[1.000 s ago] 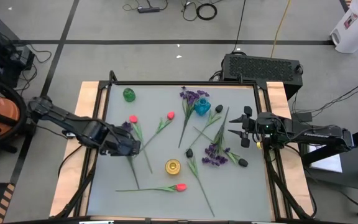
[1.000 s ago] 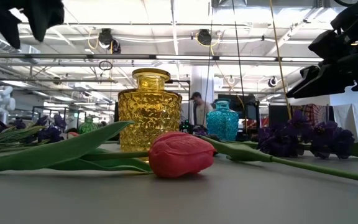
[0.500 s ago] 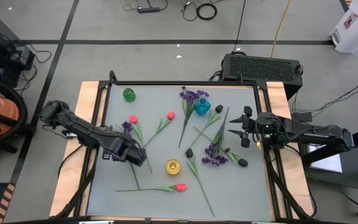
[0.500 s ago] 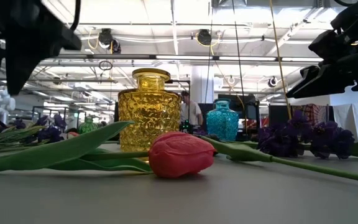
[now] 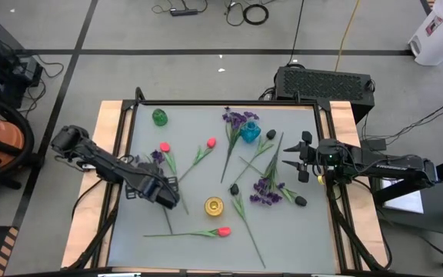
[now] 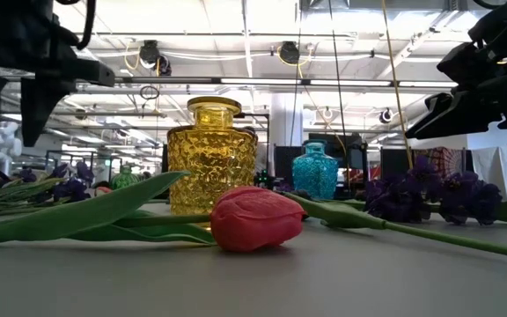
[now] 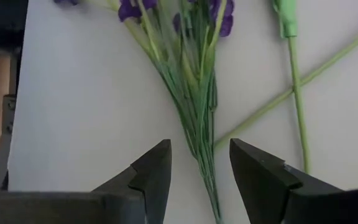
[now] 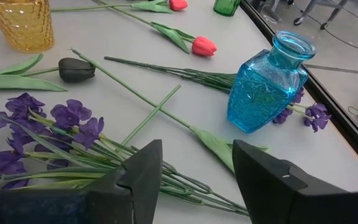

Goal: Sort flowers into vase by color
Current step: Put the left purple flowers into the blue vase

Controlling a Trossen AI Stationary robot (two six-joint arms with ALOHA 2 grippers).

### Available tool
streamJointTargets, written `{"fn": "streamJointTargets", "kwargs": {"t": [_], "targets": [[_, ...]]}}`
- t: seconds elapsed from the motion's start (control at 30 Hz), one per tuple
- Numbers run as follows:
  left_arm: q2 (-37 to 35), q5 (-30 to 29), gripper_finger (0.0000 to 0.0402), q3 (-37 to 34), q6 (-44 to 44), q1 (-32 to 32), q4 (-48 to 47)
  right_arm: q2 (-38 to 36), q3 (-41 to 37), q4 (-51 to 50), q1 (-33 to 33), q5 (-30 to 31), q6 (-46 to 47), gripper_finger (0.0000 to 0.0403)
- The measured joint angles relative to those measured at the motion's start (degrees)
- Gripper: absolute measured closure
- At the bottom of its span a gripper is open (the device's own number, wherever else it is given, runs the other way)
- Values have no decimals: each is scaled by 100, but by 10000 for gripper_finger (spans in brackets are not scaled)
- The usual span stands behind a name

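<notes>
Hanging over the gray table (image 5: 298, 231), my left gripper (image 7: 199, 171) is partly open with nothing held, its fingers on both sides of the purple flower bunch's stem (image 7: 197, 112). My right gripper (image 8: 194, 171) waits partly open and empty near the blue vase (image 8: 266, 84); more flowers lie scattered around the yellow vase (image 5: 214, 205).
</notes>
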Motion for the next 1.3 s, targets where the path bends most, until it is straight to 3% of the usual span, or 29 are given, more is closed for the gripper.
{"fn": "streamJointTargets", "kwargs": {"t": [0.33,0.5,0.8,1.3], "targets": [[718,314,230,0,-225,-235,853,-1,0,0,0,0,0,215],[997,761,230,0,-232,-276,884,-1,0,0,0,0,0,215],[1261,751,230,0,-528,-385,1320,-2,0,0,-1,0,0,215],[1591,624,230,9,-487,-375,1255,0,0,1,1,0,0,215]]}}
